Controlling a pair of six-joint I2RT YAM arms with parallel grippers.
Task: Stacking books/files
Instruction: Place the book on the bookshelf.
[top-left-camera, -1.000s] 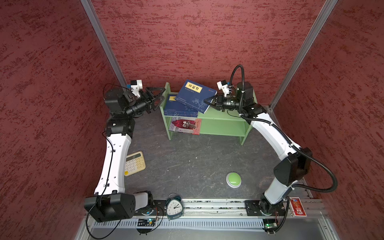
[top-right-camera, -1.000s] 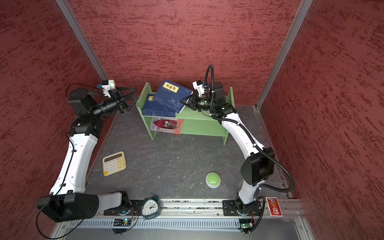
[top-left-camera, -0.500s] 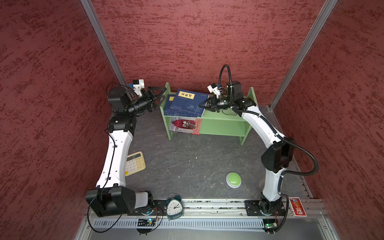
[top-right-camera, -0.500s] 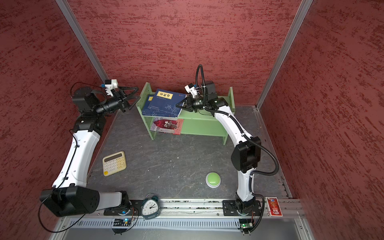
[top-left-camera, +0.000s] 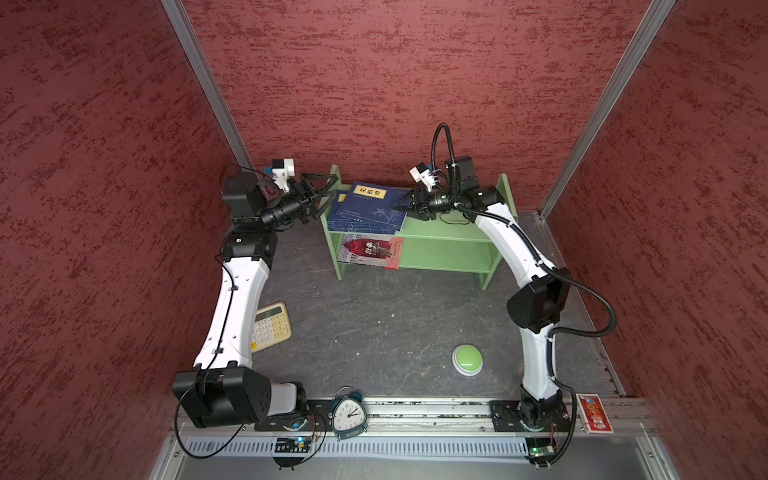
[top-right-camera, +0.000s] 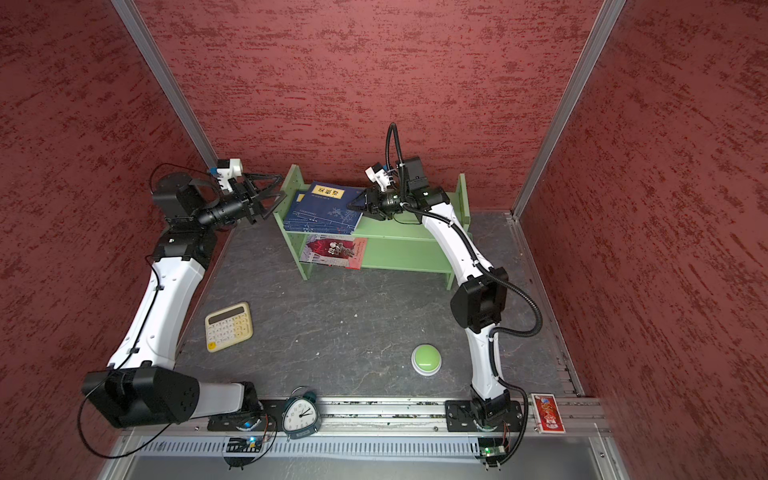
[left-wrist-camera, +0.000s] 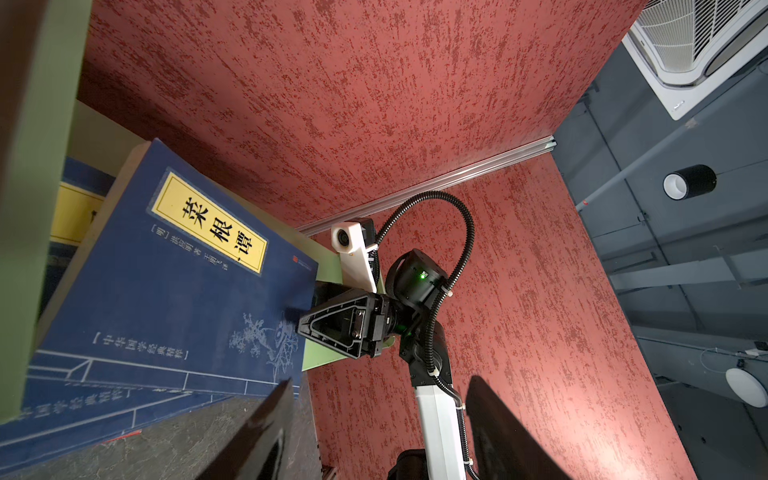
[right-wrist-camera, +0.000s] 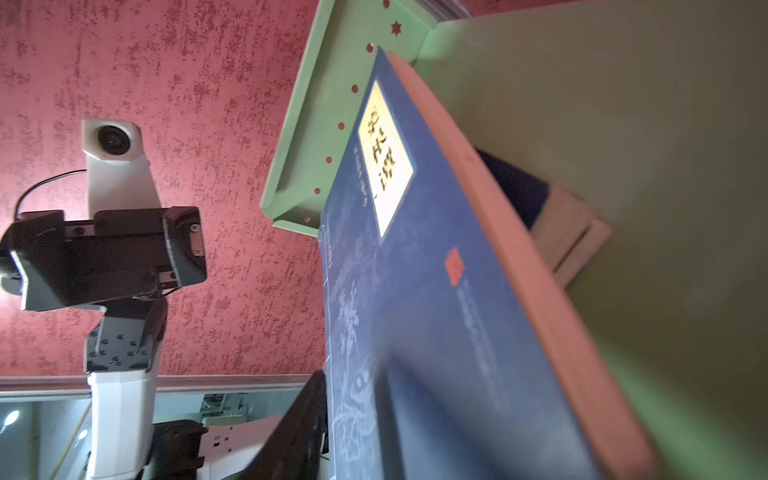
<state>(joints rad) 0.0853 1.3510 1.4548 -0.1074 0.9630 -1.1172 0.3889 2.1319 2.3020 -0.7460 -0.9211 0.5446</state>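
Several navy books with yellow labels lie stacked (top-left-camera: 353, 224) at the left end of the green shelf's top board (top-left-camera: 449, 226). The top navy book (top-left-camera: 368, 203) (left-wrist-camera: 178, 282) (right-wrist-camera: 436, 291) lies flat on that stack, slightly askew. My right gripper (top-left-camera: 401, 203) (top-right-camera: 355, 203) is at its right edge, open, with the jaws straddling that edge; one finger (right-wrist-camera: 299, 424) lies along the cover. A red-and-white book (top-left-camera: 370, 251) (top-right-camera: 334, 251) lies on the lower board. My left gripper (top-left-camera: 320, 195) (left-wrist-camera: 374, 436) hangs open and empty just left of the shelf's end panel.
A cream calculator (top-left-camera: 270, 328) lies beside the left arm. A green button (top-left-camera: 467, 359) sits at the front right of the dark tabletop. An alarm clock (top-left-camera: 348, 415) and a red packet (top-left-camera: 594, 413) are on the front rail. Red walls close in on three sides.
The right gripper brought the tilted navy book down and left onto the stack, and its jaws have parted. The left gripper edged closer to the shelf's end panel.
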